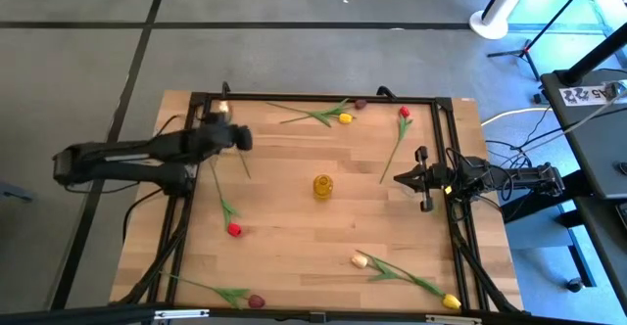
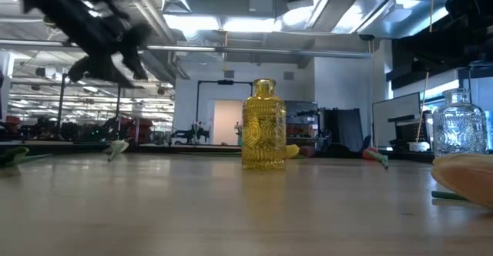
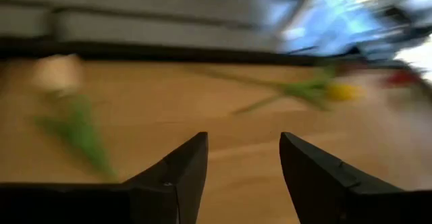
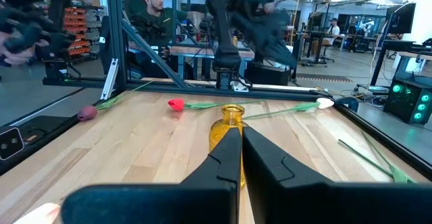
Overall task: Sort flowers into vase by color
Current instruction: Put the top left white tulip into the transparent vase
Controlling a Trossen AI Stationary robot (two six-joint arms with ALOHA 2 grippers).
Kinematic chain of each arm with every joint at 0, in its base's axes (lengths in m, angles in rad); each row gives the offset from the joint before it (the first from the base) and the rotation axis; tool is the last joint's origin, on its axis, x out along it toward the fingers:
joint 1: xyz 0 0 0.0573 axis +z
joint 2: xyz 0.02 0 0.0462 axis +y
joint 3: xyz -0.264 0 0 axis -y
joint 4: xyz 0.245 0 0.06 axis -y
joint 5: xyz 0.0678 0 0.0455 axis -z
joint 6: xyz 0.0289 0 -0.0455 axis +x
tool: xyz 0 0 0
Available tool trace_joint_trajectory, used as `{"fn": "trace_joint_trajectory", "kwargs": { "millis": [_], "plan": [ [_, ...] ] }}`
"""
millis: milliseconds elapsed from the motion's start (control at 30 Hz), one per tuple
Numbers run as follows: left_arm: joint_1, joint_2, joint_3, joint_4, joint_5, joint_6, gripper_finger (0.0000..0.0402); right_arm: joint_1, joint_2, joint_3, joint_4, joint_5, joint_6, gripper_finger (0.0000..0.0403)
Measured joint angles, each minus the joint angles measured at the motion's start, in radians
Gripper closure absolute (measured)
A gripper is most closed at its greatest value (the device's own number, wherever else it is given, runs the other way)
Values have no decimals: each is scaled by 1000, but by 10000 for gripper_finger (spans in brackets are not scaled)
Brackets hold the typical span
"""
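Observation:
Artificial tulips lie flat on the wooden table: a yellow one, a maroon one and a red one at the far side, a red one at the left, and cream, yellow and maroon heads near the front. A yellow glass vase stands upright mid-table. My left gripper hangs open above the far-left part of the table, near a cream tulip. My right gripper waits shut at the right, pointing level at the vase.
A clear glass vase stands at the right in the low view. A black frame runs around the table. A person in a red cap sits beyond the table's left side. Bare wood surrounds the yellow vase.

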Motion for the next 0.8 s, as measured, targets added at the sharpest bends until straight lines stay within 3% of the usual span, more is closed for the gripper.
{"fn": "trace_joint_trajectory", "kwargs": {
  "millis": [167,333,567,800],
  "plan": [
    [197,246,114,-78,59,-116,223,0,0,0,0,0,0,386],
    [364,436,160,-77,217,-143,223,0,0,0,0,0,0,386],
    [552,591,239,-103,288,-125,223,0,0,0,0,0,0,386],
    [672,723,271,-137,318,-79,223,0,0,0,0,0,0,386]
  ]
}}
